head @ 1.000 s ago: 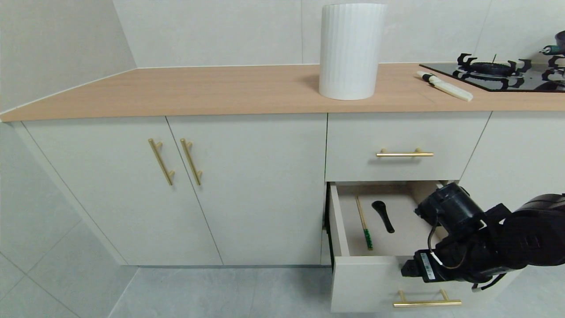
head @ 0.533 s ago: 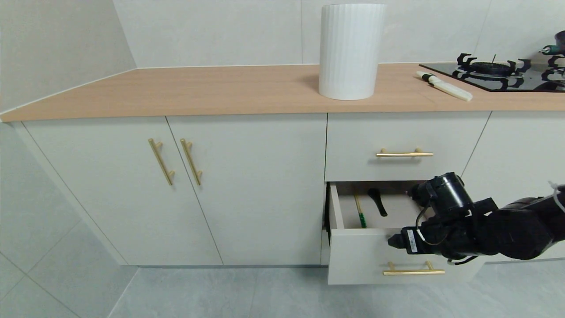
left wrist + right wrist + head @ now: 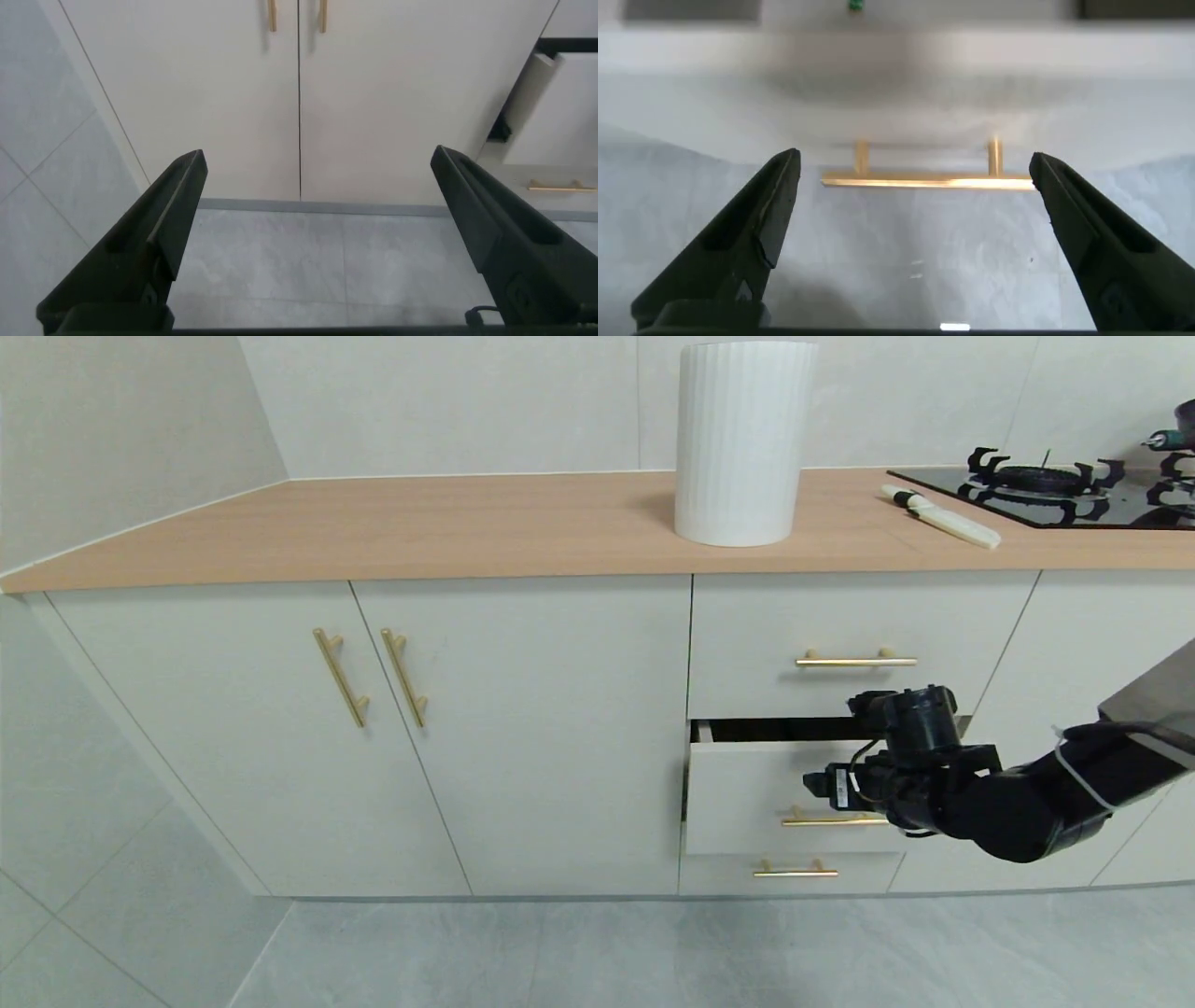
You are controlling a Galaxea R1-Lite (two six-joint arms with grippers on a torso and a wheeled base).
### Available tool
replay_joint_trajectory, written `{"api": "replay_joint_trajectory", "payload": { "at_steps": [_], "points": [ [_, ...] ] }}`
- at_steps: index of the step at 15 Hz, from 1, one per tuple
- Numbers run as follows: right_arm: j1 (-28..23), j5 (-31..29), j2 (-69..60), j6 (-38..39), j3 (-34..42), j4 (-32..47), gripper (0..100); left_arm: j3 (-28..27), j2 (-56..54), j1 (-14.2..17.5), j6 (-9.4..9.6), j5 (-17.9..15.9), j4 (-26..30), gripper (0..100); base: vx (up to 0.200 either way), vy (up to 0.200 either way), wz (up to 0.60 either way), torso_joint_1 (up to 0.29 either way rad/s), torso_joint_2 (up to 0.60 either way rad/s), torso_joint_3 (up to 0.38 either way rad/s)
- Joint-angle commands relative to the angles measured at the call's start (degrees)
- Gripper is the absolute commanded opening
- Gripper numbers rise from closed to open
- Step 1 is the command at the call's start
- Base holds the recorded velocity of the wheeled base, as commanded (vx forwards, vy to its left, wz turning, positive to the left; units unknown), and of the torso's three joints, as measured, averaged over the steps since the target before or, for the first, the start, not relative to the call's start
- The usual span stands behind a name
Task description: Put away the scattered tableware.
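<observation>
**Drawer pushed almost shut, right arm behind it**

Middle drawer (image 3: 775,793) went from well open to a thin dark gap along its top, and the right gripper (image 3: 820,786) followed it in. Left gripper (image 3: 318,159) hung low facing the cabinet doors (image 3: 373,728), jaws wide and empty, likely parked out of the way. White ribbed cylinder (image 3: 738,443) stood on the table (image 3: 420,527). Right jaws were wide and held nothing. The gold handle (image 3: 924,180) lined up between them ungripped, so probably a push on the front, but contact couldn't be told. Tableware was inside the drawer, hidden except for a green speck (image 3: 854,6) in the gap. White knife (image 3: 938,518) lay on the table beside the stove (image 3: 1036,485), likely not yet stored.
</observation>
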Motion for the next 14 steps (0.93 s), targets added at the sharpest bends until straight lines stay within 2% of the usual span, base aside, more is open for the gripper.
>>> {"api": "replay_joint_trajectory", "payload": {
  "at_steps": [1,3,7,11,14],
  "points": [
    [-0.66,-2.96,6.63,-0.14,-0.21,-8.29,100,0.00,0.07,-0.02,-0.01,0.02,-0.02,100,0.000,0.000,0.00,0.000,0.00,0.000],
    [-0.66,-4.81,9.53,-0.23,-0.39,-14.88,100,0.00,0.07,-0.02,-0.01,0.02,-0.02,100,0.000,0.000,0.00,0.000,0.00,0.000],
    [-1.54,-8.85,13.84,-0.14,-4.69,-21.39,100,0.00,0.07,-0.02,-0.01,0.02,-0.02,100,0.000,0.000,0.00,0.000,0.00,0.000],
    [-2.41,-11.92,16.74,-0.14,-8.30,-25.08,100,0.00,0.07,0.06,-0.01,0.02,-0.02,100,0.000,0.000,0.00,0.000,0.00,0.000],
    [-2.41,-12.01,16.65,-0.05,-8.47,-25.52,100,0.00,0.07,0.06,-0.01,0.02,-0.02,100,0.000,0.000,0.00,0.000,0.00,0.000]
  ]
}}
